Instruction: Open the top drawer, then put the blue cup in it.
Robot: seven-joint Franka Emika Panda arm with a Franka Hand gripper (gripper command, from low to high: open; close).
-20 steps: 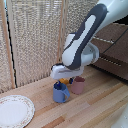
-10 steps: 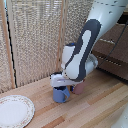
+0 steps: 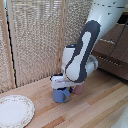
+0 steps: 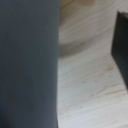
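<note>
The claw (image 3: 63,86) sits low in the centre of the exterior view, pressed down over the blue cup (image 3: 61,95), which stands on the wooden table top just below the middle of the frame. Its fingers are partly hidden behind the white wrist block and the cup, but they are still apart, not closed on the cup. In the wrist view, a dark blurred slab fills the left of the picture and another dark shape sits at its right edge, with pale wood grain between.

Just right of the blue cup, partly behind the arm, a bit of the pink cup (image 3: 78,90) shows. A white plate (image 3: 14,110) with a patterned rim lies at the lower left. Woven screens fill the upper left. At the right edge, dark-brown furniture (image 3: 112,50) stands, and the top drawer cannot be made out clearly there.

One risk, as I judge it: the pink cup stands so near that a finger could knock or catch it. Another is a poor hold letting the blue cup tip when lifted.

Compared with a second ago, the arm has sunk lower and leaned further over the cups, now covering most of the pink one.
</note>
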